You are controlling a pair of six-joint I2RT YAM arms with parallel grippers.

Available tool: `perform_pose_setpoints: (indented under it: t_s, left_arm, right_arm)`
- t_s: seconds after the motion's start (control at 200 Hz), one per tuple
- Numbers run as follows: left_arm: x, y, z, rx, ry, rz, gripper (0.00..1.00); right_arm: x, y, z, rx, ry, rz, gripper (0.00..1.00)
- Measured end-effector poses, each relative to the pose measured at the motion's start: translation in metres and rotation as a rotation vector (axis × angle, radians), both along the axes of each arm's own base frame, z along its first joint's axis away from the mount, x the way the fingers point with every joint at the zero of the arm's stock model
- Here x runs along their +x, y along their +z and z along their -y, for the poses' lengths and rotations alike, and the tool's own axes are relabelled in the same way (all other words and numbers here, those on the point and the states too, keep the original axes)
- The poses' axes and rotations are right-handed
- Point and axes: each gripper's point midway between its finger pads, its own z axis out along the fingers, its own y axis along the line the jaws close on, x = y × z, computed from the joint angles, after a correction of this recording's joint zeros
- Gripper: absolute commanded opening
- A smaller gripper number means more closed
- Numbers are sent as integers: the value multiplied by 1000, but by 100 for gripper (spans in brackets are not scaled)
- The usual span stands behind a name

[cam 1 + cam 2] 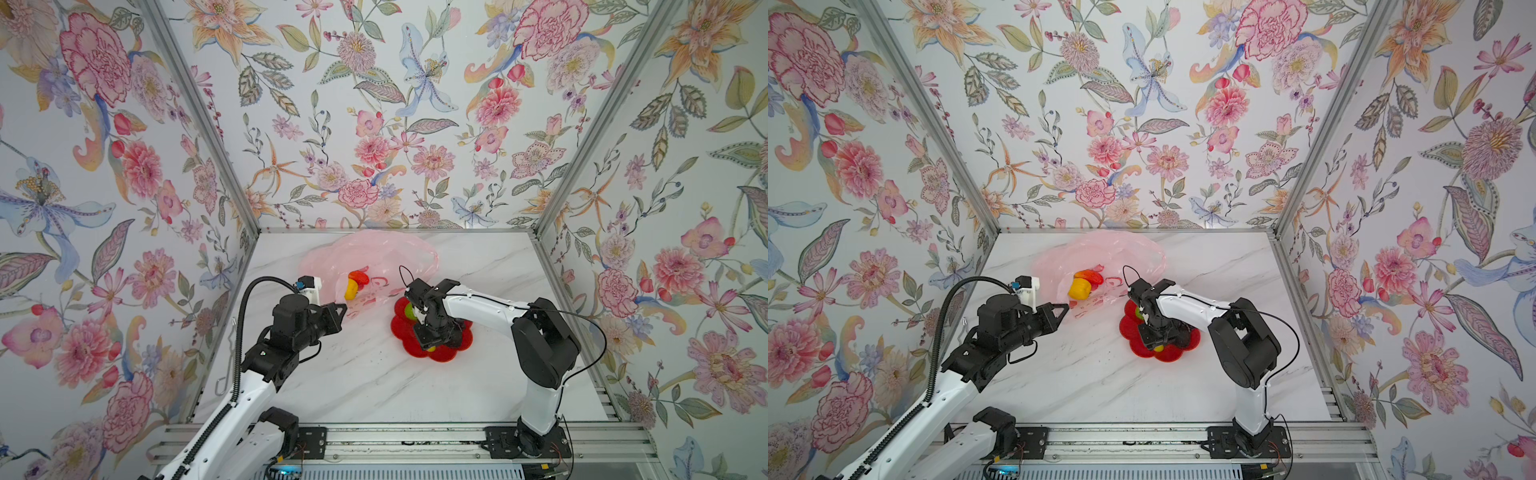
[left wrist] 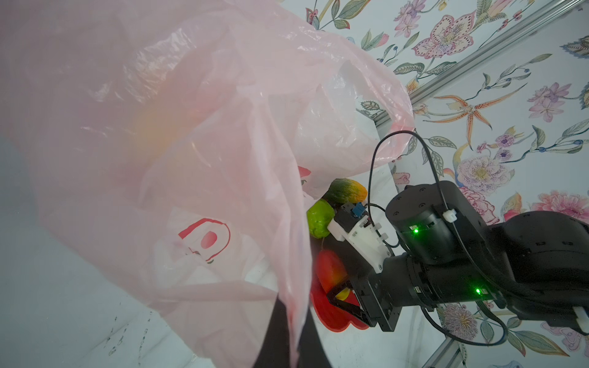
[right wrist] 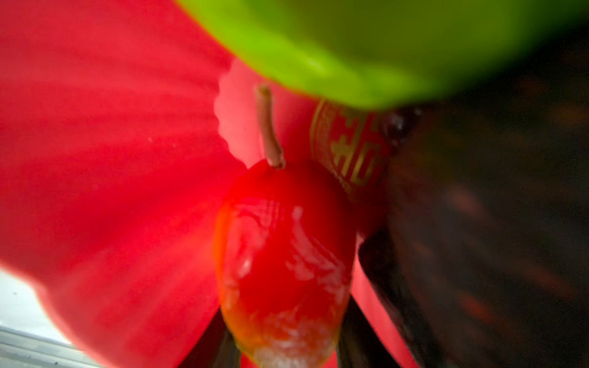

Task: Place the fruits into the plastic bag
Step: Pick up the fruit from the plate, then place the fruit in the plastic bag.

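Between right end effector (image 3: 283, 313) fingers (image 3: 355, 337), red apple (image 3: 280, 248), clamped

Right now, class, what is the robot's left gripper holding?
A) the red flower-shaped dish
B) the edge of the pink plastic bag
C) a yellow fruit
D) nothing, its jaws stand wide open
B: in the left wrist view, the thin pink film of the plastic bag runs pinched between the closed fingers of the left gripper.
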Motion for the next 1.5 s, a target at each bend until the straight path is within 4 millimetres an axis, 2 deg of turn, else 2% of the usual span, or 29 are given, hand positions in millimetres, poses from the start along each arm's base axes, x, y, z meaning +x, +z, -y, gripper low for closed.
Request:
perform_pose_setpoints:
  t_s: [0.19, 0.791, 0.931, 1.036, 1.176, 1.361, 1.501]
  left_arm:
    - [0, 0, 0, 0, 0, 0, 0]
    - [2, -4, 1, 11, -4, -8, 0]
    - [2, 0, 1, 33, -16, 1, 0]
    - [3, 5, 1, 41, -23, 15, 0]
    - [5, 2, 2, 54, -28, 7, 0]
    - [9, -3, 4, 72, -36, -6, 0]
    - [13, 4, 6, 81, -44, 9, 0]
  right_arm:
    - [-5, 13, 4, 31, -17, 26, 31]
    - [-6, 46, -8, 170, -70, 86, 30]
    - [-5, 60, -9, 216, -99, 98, 30]
    - [-2, 77, -10, 264, -128, 117, 30]
    - [5, 106, -14, 344, -170, 155, 30]
    - [19, 156, -23, 486, -235, 220, 30]
    - [27, 194, -31, 604, -283, 259, 30]
